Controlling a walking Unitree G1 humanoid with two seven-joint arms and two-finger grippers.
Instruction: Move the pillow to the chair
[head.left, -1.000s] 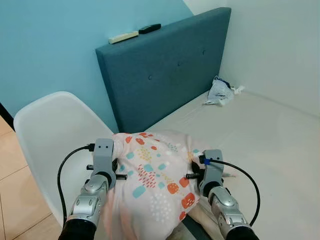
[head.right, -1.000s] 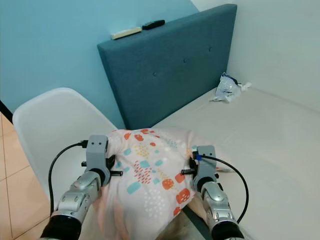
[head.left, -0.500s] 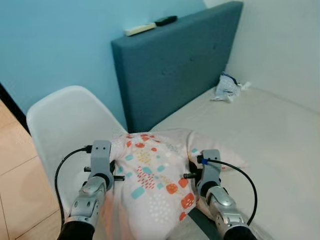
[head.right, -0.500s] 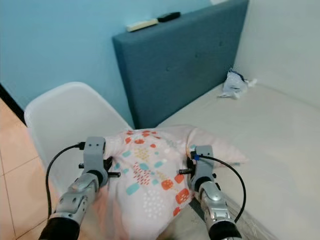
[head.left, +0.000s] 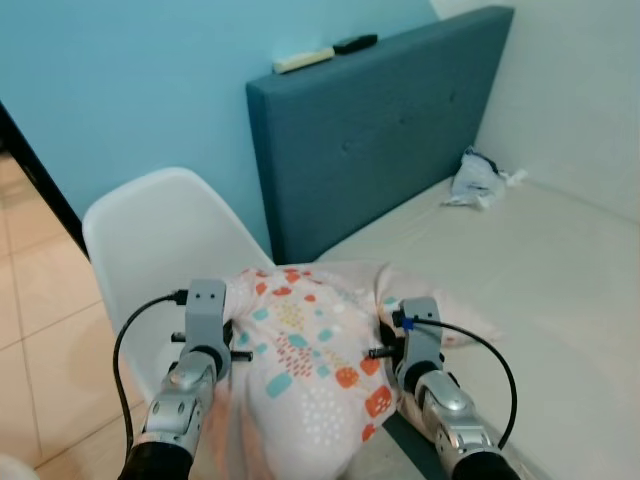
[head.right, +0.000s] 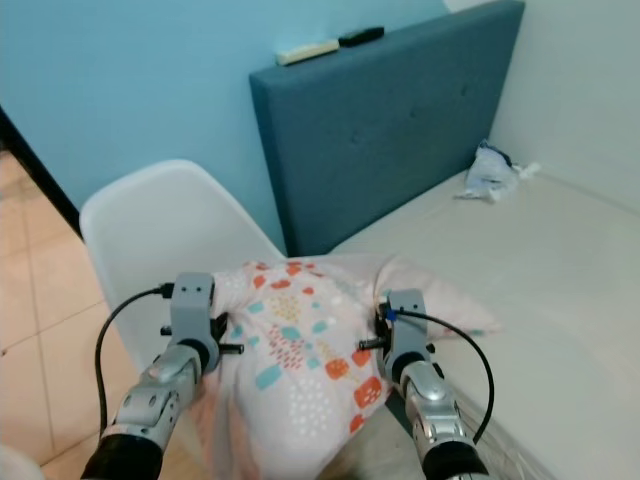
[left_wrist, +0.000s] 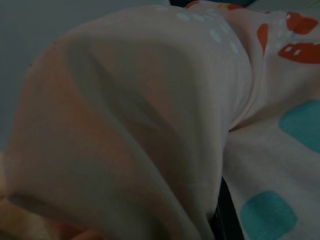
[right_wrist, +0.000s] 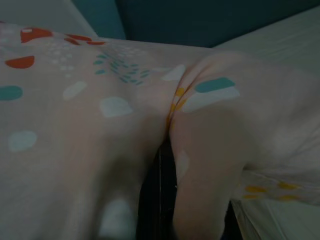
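Left eye view: I pinch the pink patterned fabric pillow (head.left: 310, 370) between the left gripper (head.left: 228, 335) and the right gripper (head.left: 392, 345), each clamped on cloth, which I fear could slip free before the white plastic chair (head.left: 160, 250).

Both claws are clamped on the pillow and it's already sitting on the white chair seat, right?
Not yet. The left claw and right claw do hold the pillow between them, but the left eye view shows it carried beside the bed; the white chair stands off to the robot's left.

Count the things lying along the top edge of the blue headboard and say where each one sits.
2. A pale, cream-coloured bar lies toward the left of the headboard top; a shorter black one lies just to its right, nearly end to end. Both look like remotes, though they are too small to confirm.
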